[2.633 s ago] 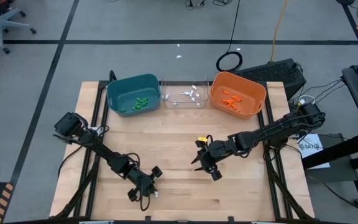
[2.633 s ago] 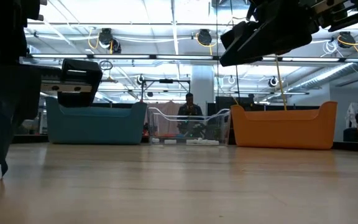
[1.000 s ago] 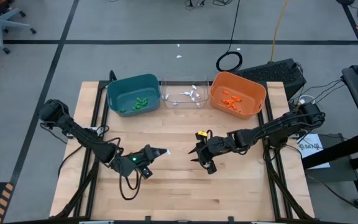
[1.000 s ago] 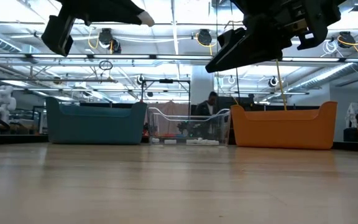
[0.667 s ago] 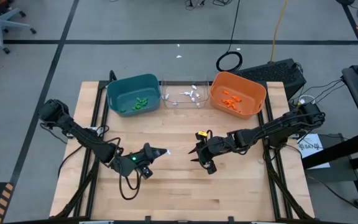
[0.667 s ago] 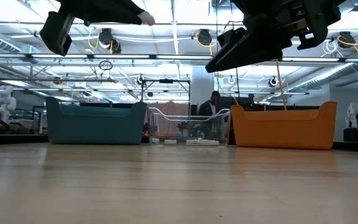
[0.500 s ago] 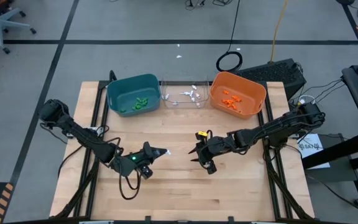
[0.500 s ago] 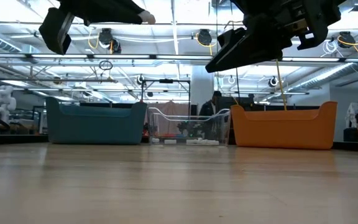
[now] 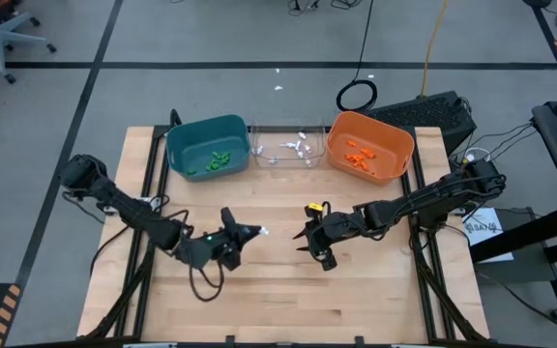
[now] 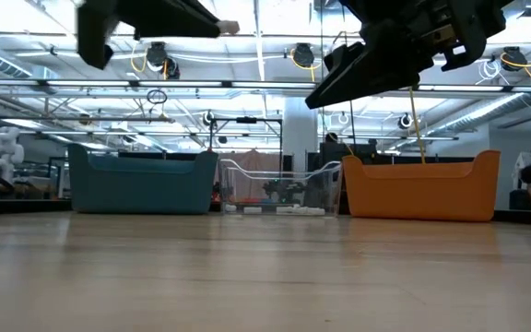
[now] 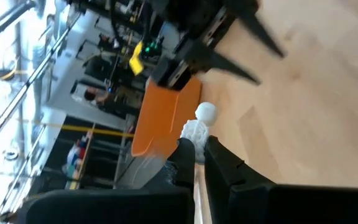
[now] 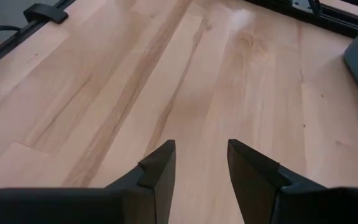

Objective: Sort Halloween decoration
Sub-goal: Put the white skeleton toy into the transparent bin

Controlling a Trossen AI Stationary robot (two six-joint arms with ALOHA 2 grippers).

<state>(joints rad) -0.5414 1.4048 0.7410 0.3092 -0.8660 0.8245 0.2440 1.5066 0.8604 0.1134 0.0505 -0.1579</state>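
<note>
the left tool (image 11: 194, 155) hangs above the middle of the tabletop (image 9: 278, 290), pinched closed on a white skeleton trinket (image 11: 199, 126), while the right tool (image 12: 197, 163) hovers just beside it with its fingers apart, gripping nothing.

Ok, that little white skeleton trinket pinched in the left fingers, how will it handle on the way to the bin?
The small white plastic skeleton trinket looks light and stiff: it juts straight out past the left gripper without sagging. Only its lower end seems pinched, so it could pivot or slip. With a round head, it may well bounce or roll once dropped into the clear plastic bin.
</note>
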